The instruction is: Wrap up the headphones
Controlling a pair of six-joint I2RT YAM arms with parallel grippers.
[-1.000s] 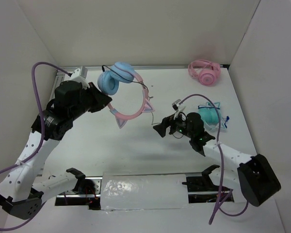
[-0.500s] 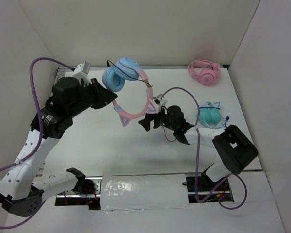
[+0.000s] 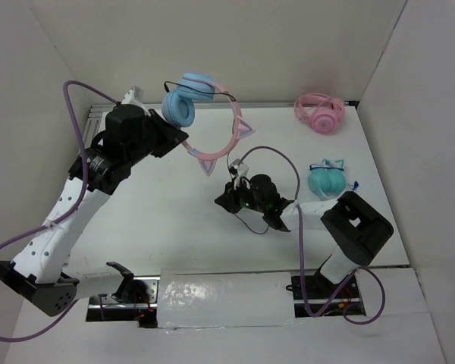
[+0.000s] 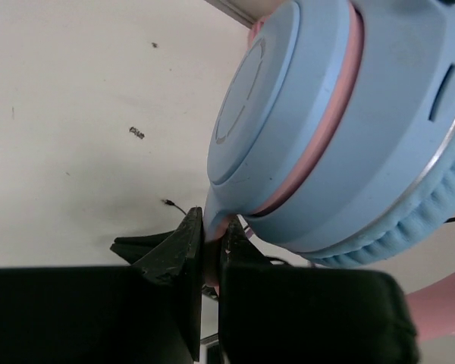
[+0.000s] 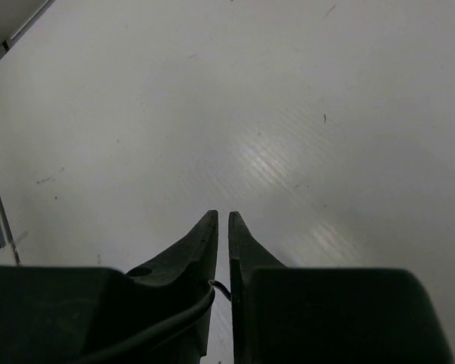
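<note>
The headphones (image 3: 183,106), with light blue ear cups and a pink cat-ear headband, hang in the air at the back left. My left gripper (image 3: 179,141) is shut on them. In the left wrist view the left gripper (image 4: 211,230) pinches the pink end of the band just under a blue ear cup (image 4: 326,129). The thin black cable (image 3: 243,221) hangs from the band to my right gripper (image 3: 222,200) over the table's middle. In the right wrist view the right gripper (image 5: 221,220) shows a hair-wide gap at its tips, and the cable (image 5: 221,288) crosses between the fingers near their base.
All-pink headphones (image 3: 319,112) lie at the back right. Teal headphones (image 3: 327,179) lie behind my right arm. White walls close in the back and both sides. A pale wrapped strip (image 3: 227,299) runs along the near edge between the arm bases.
The left arm has swung the headphones up and to the right. The right gripper has travelled left from the teal headphones toward the middle, and its jaws have closed from wide open onto the cable.
</note>
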